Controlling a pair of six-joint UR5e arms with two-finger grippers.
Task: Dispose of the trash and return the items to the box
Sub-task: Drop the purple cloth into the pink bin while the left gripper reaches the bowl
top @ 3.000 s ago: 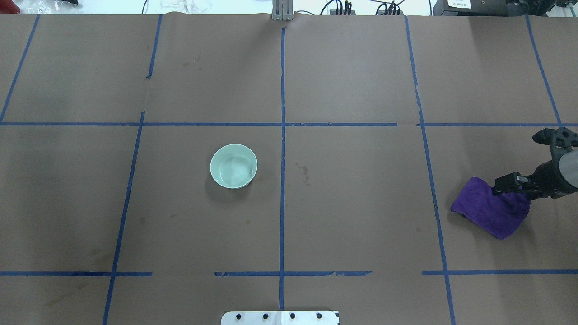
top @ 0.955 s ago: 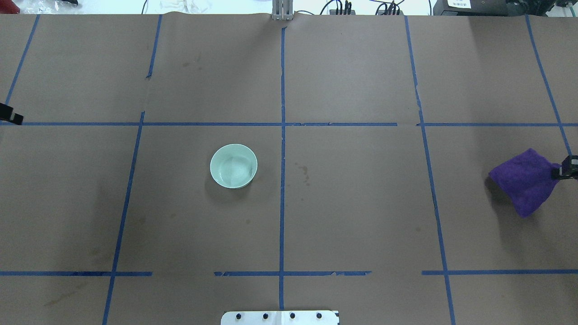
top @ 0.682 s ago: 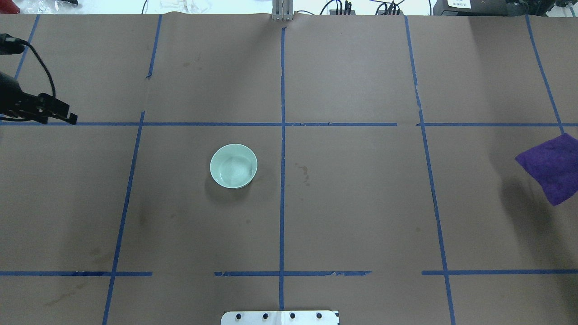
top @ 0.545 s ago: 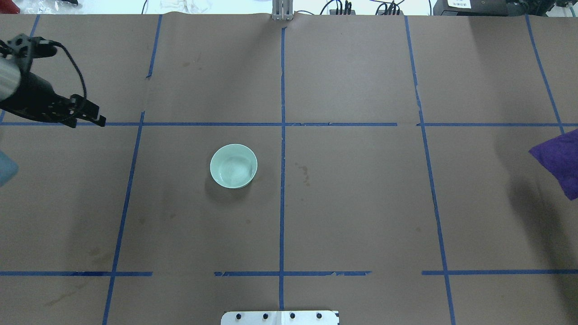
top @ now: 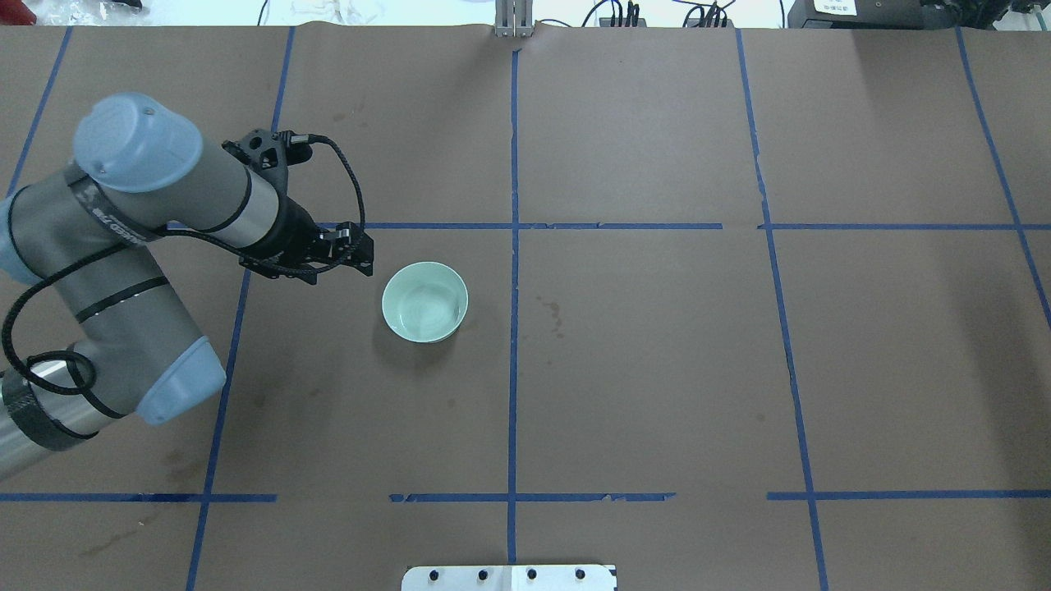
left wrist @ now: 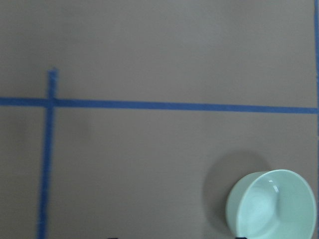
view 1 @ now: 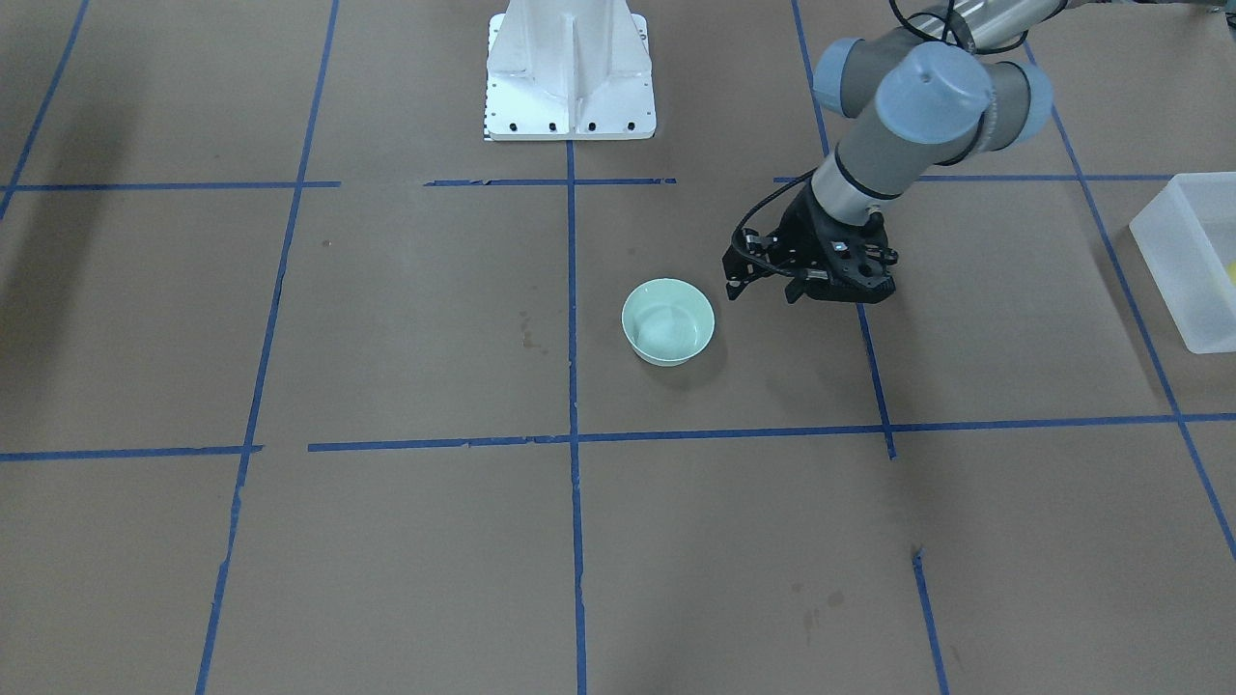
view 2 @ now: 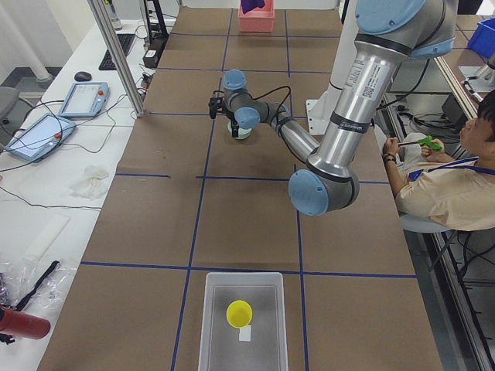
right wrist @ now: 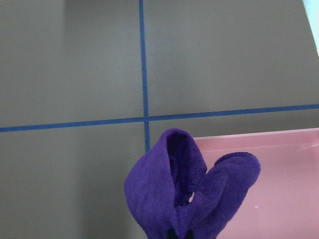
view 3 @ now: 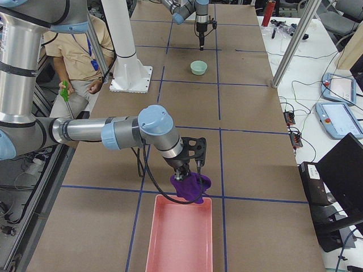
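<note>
The pale mint-green bowl (top: pixel 424 301) stands upright and empty on the brown table; it also shows in the front view (view 1: pixel 668 321) and the left wrist view (left wrist: pixel 273 205). My left gripper (top: pixel 367 254) is open and empty, just beside the bowl and apart from it (view 1: pixel 763 290). My right gripper (view 3: pixel 188 174) is shut on a purple cloth (right wrist: pixel 189 199), which hangs over the near rim of a pink bin (right wrist: pixel 284 164). The translucent box (view 2: pixel 210 325) holds the yellow cup (view 2: pixel 238 312) and a small white scrap.
The white robot base (view 1: pixel 570 68) stands at the table's robot side. The box (view 1: pixel 1173 280) sits at the table end on my left, the pink bin (view 3: pixel 178 243) at the end on my right. A seated operator (view 2: pixel 448 178) is beside the robot.
My left arm has swung in from the overhead view's left edge to just beside the bowl. My right gripper has carried the purple cloth out past that view's right edge.
</note>
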